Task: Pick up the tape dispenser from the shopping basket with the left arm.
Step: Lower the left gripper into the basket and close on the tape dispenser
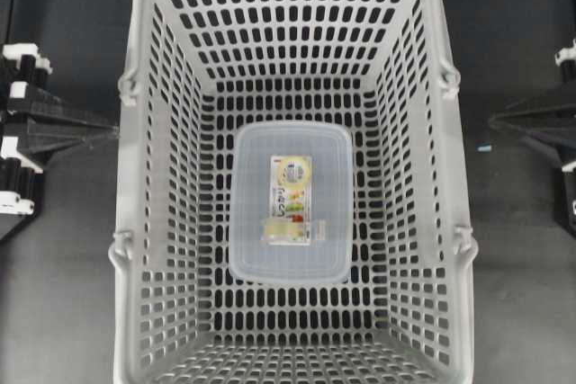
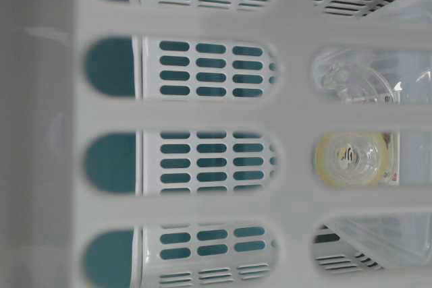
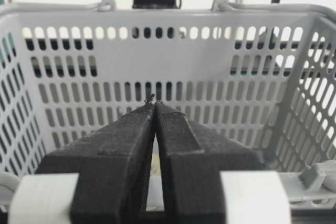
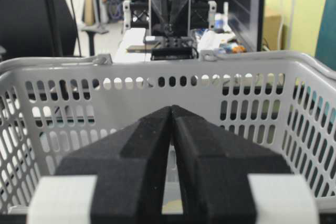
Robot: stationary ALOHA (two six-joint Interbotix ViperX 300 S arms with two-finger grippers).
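The tape dispenser (image 1: 290, 204), a small clear one with a yellowish tape roll, lies on top of a flat translucent box in the light-grey shopping basket (image 1: 135, 60), about at its middle. My left gripper (image 1: 112, 129) is shut and empty outside the basket's left wall. My right gripper (image 1: 493, 121) is shut and empty outside the right wall. In the left wrist view the shut gripper (image 3: 155, 103) faces the basket wall (image 3: 157, 51). In the right wrist view the shut gripper (image 4: 171, 107) faces the opposite wall (image 4: 157, 72). The table-level view shows the dispenser's tape roll through the basket slots (image 2: 202, 112).
The basket stands on a dark grey table (image 1: 63, 294) and fills the middle of the overhead view. Its handles (image 1: 126, 87) are folded down along the rim. The other arm's base (image 4: 169, 19) and a cluttered desk show beyond the basket.
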